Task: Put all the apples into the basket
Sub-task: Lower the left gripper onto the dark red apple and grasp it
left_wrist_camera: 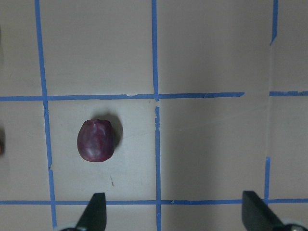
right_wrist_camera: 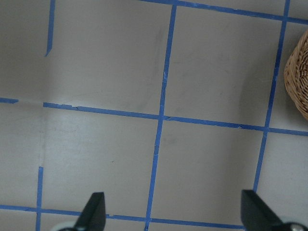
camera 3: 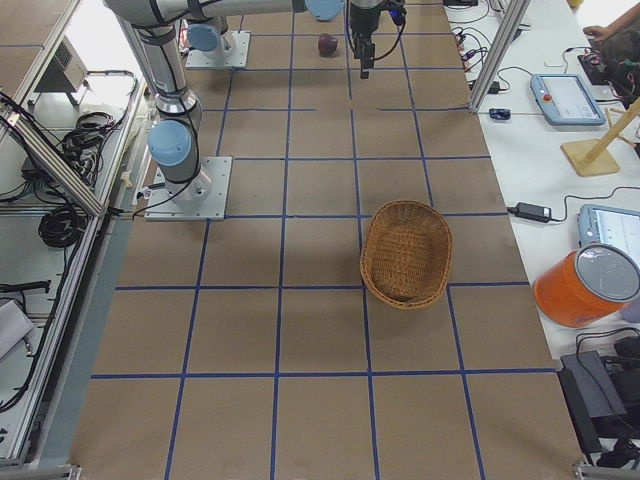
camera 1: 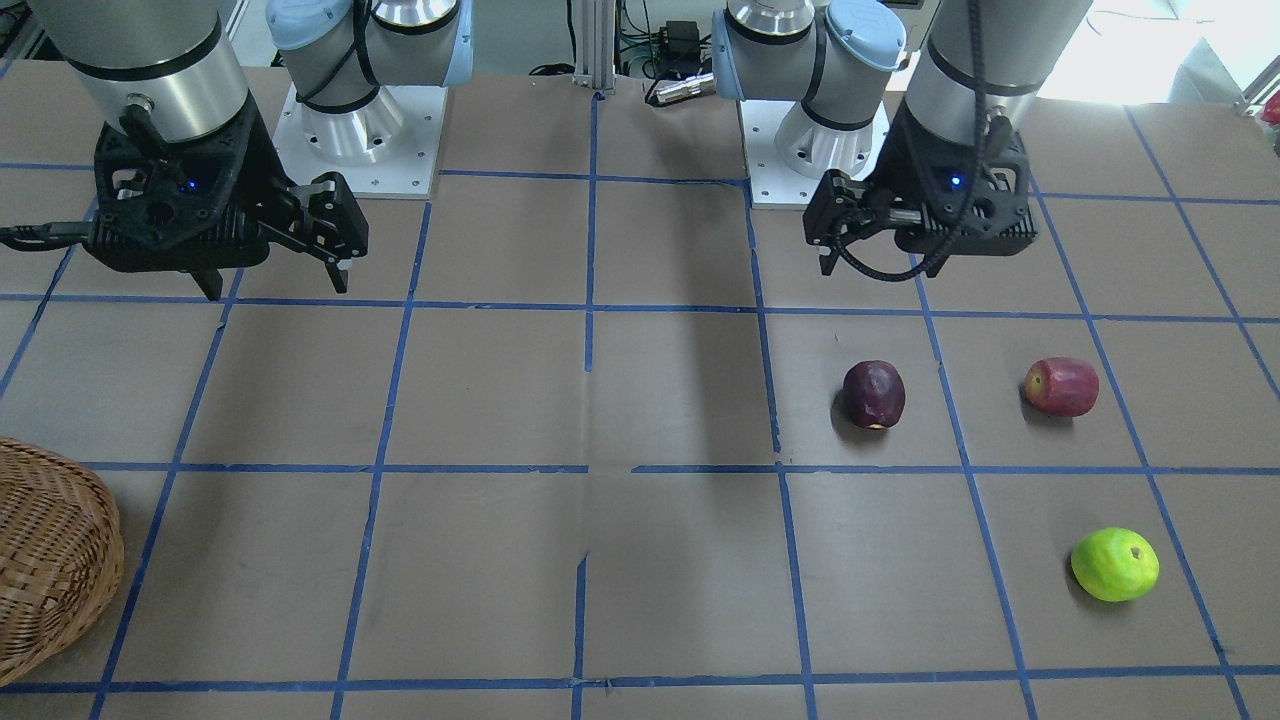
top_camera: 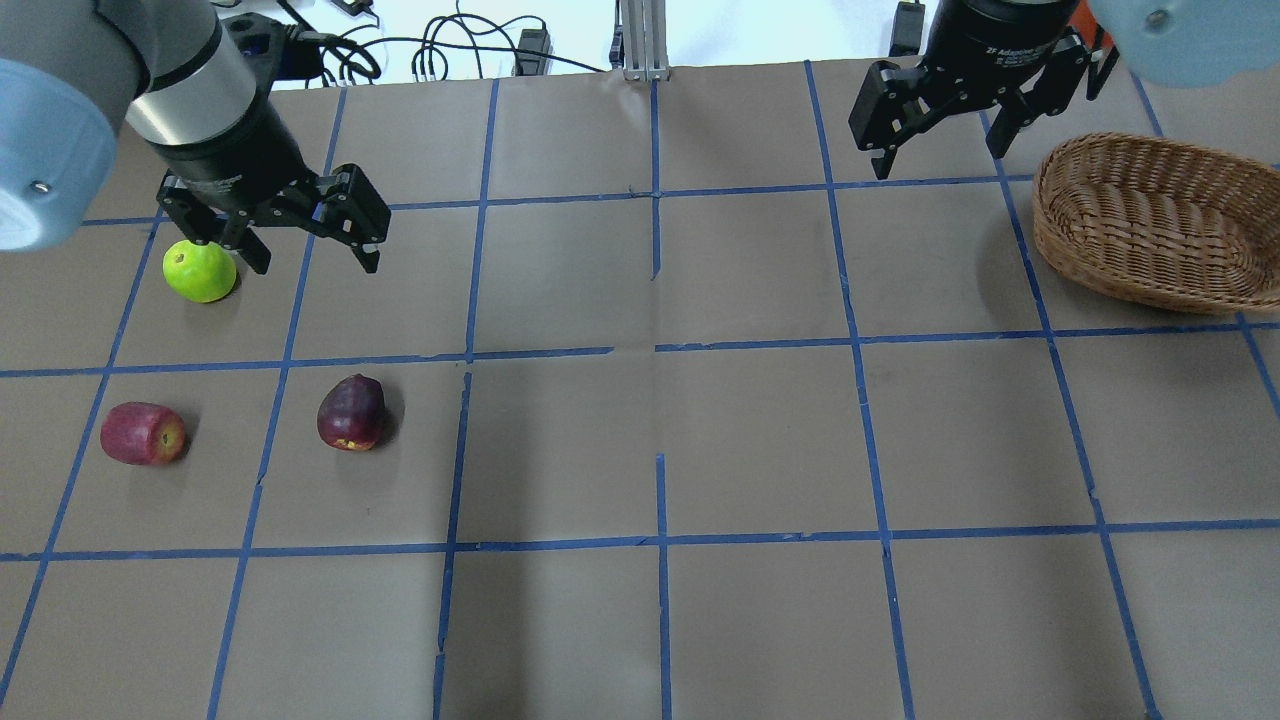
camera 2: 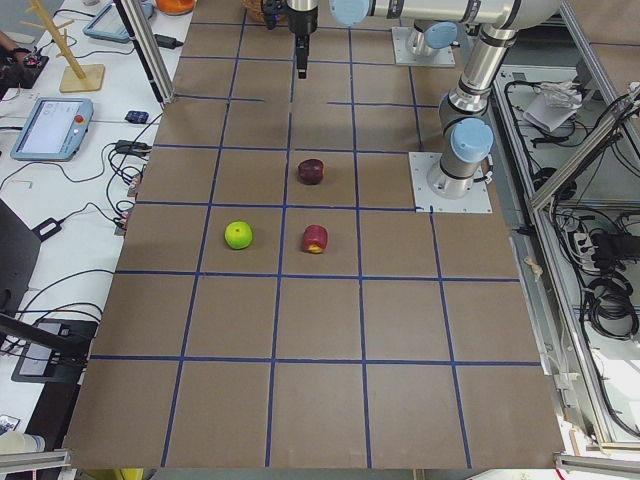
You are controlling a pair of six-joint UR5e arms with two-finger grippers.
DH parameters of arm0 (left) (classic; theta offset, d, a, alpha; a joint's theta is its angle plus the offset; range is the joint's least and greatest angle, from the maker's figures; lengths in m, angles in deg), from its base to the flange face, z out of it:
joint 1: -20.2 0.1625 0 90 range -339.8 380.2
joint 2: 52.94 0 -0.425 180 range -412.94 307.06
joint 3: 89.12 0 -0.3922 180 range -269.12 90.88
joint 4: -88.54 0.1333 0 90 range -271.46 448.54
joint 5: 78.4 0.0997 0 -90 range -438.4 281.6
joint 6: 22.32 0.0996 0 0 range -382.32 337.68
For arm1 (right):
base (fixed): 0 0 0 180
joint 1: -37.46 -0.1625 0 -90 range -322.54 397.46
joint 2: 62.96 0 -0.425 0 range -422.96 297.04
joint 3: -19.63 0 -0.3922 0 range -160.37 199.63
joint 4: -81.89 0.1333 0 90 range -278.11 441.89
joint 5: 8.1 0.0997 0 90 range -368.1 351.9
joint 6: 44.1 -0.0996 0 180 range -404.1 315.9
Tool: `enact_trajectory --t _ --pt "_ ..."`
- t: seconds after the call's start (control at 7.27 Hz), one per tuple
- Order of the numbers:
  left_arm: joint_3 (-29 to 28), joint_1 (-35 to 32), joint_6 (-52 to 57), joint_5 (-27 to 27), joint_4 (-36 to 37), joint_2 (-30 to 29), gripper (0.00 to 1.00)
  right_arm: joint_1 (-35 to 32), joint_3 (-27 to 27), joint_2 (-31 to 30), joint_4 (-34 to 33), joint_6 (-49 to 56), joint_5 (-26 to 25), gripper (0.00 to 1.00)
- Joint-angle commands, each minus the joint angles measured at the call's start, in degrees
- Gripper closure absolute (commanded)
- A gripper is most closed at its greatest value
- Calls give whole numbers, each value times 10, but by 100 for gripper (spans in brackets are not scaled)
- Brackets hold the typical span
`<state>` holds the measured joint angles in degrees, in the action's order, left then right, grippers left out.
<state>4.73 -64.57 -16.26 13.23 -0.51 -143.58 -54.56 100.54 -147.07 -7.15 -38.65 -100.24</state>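
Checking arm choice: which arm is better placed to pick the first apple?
Left. The left gripper, open, hangs near the dark apple, red apple and green apple; the right gripper hangs far off, by the basket.

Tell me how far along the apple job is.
Nothing done yet: the basket is empty. Nothing is in hand: the left claw and right claw are both open and hold nothing. Left to do: the green apple, red apple and dark apple all lie on the table, far from the basket.
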Motion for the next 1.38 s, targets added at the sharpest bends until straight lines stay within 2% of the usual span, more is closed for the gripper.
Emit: enact_trajectory --t 0.0,0.28,0.41,0.69,0.83,0.96,1.1,1.24 --pt "114 72 22 -5 114 -27 0 0 0 1 -1 0 3 0" --pt "209 74 37 -2 255 -79 0 0 0 1 -3 0 4 0" --pt "228 74 42 -2 311 -105 0 0 0 1 -4 0 4 0" --pt "243 73 49 3 313 -143 0 0 1 1 -4 0 5 0" --pt "250 73 68 36 313 -152 0 0 1 1 -4 0 5 0" --pt "251 74 70 47 314 -155 26 0 2 3 -4 1 4 0" --pt "249 74 61 45 318 -156 77 1 2 7 -5 1 5 0" --pt "240 75 59 38 317 -154 93 0 2 7 -5 3 6 0"
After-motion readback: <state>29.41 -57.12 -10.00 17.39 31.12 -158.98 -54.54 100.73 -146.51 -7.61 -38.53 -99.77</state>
